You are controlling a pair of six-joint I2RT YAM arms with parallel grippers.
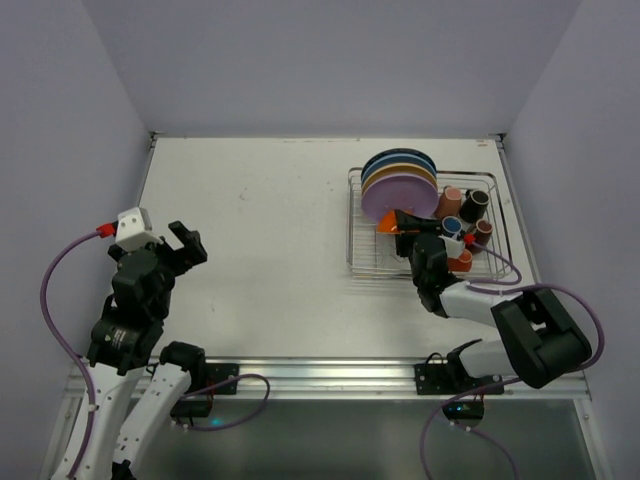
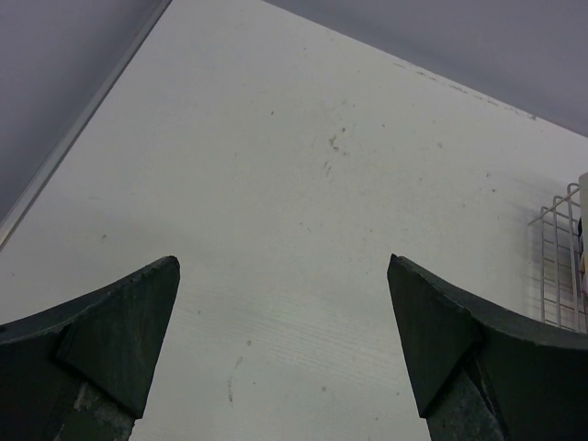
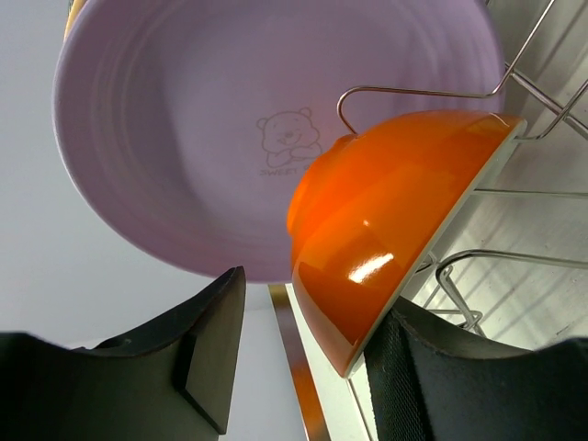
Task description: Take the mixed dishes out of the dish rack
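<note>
Toward the left side of the dish rack [image 1: 375,258], the orange bowl [image 3: 386,220] is standing on edge among the wire dividers, just in front of the lilac plate [image 3: 184,138]. The right gripper [image 3: 312,303] is straddling its lower rim with jaws half open, not yet pinching. A good grasp, I judge, is going to need one finger on the white inside and one on the glossy back, seated deep enough not to slip, before lifting the bowl clear of the wire loop without nudging the plate. The left gripper [image 2: 283,266] is hanging wide open over the table [image 2: 276,138], well apart from the rack.
</note>
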